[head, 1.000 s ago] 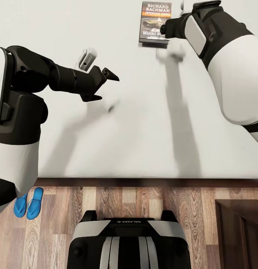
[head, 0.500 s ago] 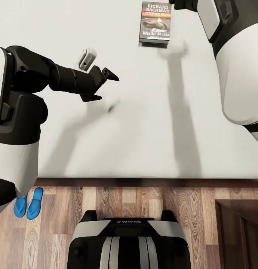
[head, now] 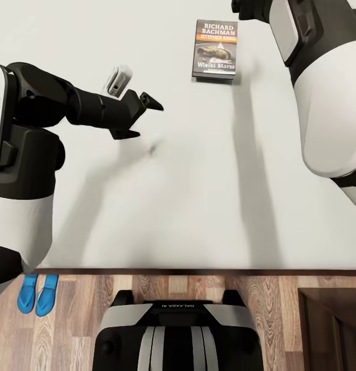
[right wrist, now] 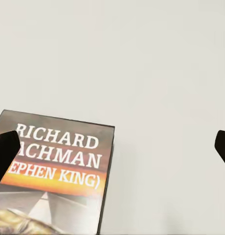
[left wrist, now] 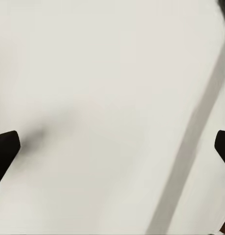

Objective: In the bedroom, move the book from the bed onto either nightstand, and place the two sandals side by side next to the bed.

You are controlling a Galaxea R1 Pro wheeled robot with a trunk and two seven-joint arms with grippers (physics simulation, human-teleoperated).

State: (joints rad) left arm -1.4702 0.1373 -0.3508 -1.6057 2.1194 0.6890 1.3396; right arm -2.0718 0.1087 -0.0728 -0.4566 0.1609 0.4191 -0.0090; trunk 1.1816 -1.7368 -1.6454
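Hovering over the pale mattress, the left pincer [head: 143,114] has its jaws spread and holds nothing, its arm reaching in from the left. The right pincer [right wrist: 112,147] is also spread wide and empty, beside the book [head: 215,49], its arm stretched far over the bed [head: 147,216]. The book lies flat at the far side, long axis running near to far, title end nearest. Two blue sandals [head: 37,293] sit side by side on the floor, near left, next to the bed frame.
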